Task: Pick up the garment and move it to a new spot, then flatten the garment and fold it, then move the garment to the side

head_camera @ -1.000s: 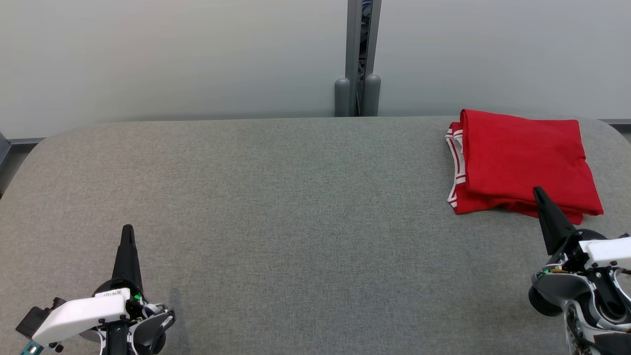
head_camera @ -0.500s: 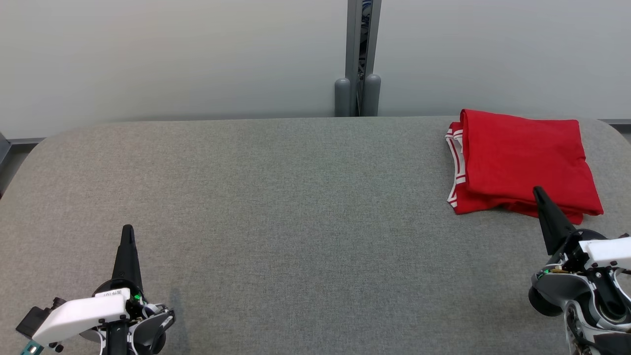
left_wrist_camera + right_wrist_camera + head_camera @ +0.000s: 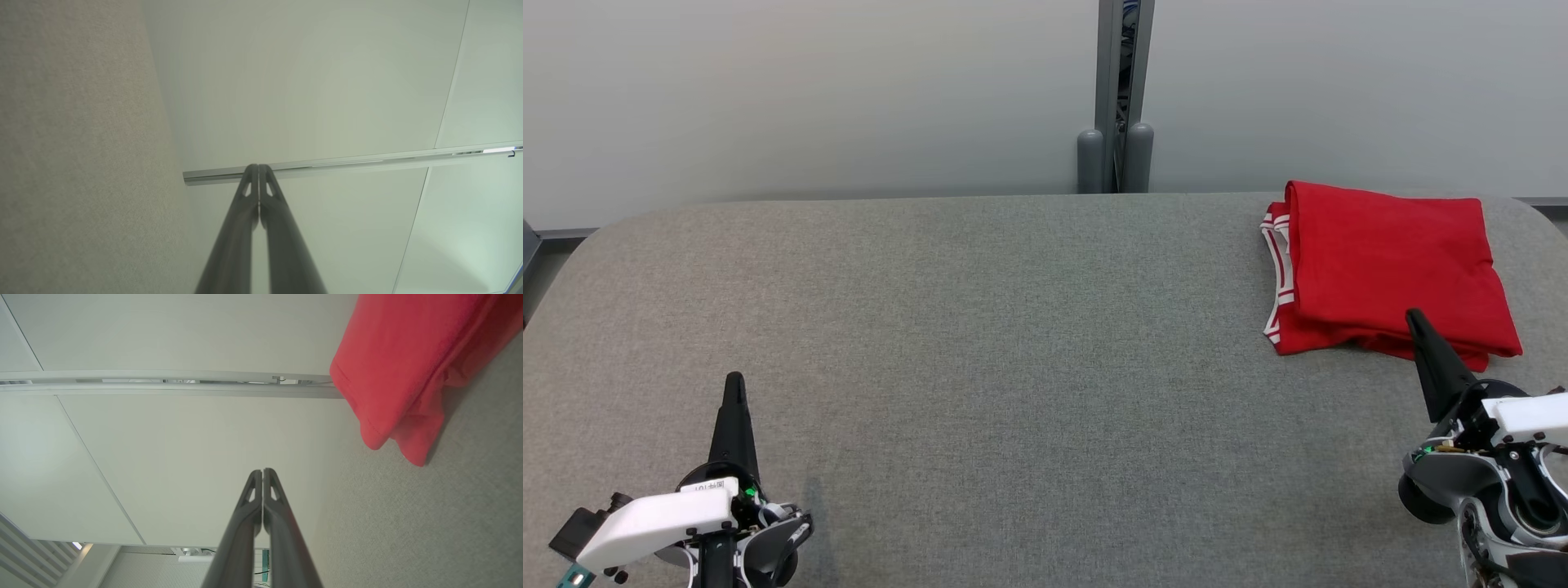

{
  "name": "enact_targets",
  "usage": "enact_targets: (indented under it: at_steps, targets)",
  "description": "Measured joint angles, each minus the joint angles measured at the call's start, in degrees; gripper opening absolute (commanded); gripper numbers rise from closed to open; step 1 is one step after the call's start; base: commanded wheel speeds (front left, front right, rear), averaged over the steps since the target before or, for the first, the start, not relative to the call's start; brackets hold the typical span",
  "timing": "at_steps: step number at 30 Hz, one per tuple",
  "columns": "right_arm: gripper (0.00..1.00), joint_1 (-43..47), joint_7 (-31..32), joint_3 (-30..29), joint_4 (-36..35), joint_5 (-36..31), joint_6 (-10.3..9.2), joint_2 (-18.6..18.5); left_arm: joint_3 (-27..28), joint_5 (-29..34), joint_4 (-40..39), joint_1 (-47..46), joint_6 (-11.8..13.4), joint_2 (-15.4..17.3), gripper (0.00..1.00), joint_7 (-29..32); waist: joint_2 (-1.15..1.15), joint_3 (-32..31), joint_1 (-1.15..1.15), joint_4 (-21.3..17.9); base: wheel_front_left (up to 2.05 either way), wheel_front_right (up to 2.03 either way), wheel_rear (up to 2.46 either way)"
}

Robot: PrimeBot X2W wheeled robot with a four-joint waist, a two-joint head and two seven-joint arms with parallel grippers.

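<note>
garment [image 3: 1388, 253] lies folded near right hand [image 3: 1412, 315]; it and left hand [image 3: 734, 380] point forward, pinched closed, empty.

Matt red cloth garment [image 3: 1388, 265] on rough grey felt table [image 3: 1013, 367].

Left hand [image 3: 734, 380] sat at lower left of head view, fingers pressed together, tips pointing straight forward. Right hand [image 3: 1414, 316] at lower right, fingers likewise together, leaning slightly leftward. I saw nothing gripped in either.
</note>
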Motion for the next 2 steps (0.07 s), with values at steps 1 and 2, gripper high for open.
enact_targets:
  at_steps: [1,2]
  targets:
    - [0.0,0.0,0.0,0.0,0.0,0.0,0.01,0.0,0.0,0.0,0.0,0.0,0.0,0.0,0.0,0.0,0.0,0.0,0.0,0.0,0.0,0.0,0.0]
    - [0.0,0.0,0.0,0.0,0.0,0.0,0.01,0.0,0.0,0.0,0.0,0.0,0.0,0.0,0.0,0.0,0.0,0.0,0.0,0.0,0.0,0.0,0.0]
